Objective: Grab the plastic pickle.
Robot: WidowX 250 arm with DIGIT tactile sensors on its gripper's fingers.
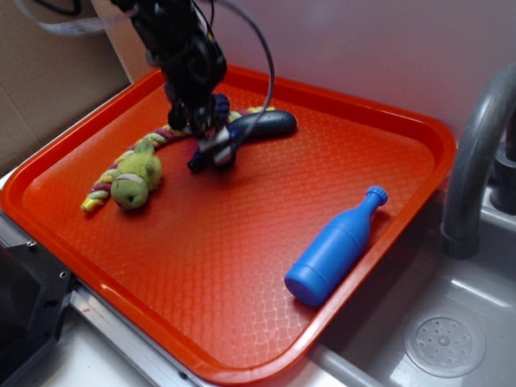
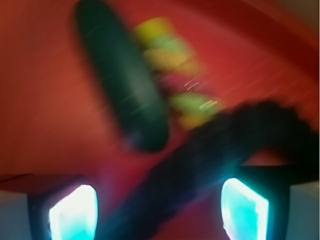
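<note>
Hovering low over the far-left part of the orange tray point(image 1: 387, 121), the gripper point(image 1: 211, 153) hangs just short of the plastic pickle point(image 1: 270, 122) in the exterior view. That dark oblong lies near the tray's far rim, to the right of the arm, touching or just beside a navy rope point(image 1: 219, 105) and the striped tail of a green plush toy point(image 1: 133, 179). A blue bottle point(image 1: 334, 248) rests well apart by the tray's right rim.

Seen from the wrist, blurred, the two fingers point(image 2: 75, 212) stand spread apart with only tray and the navy rope point(image 2: 210, 150) between them. The plastic pickle point(image 2: 122, 95) lies ahead of them, beside the striped toy tail point(image 2: 172, 75), unheld.

Judging by this, the approach is nearly done; centring over the pickle rather than the rope, lowering and closing are left.
</note>
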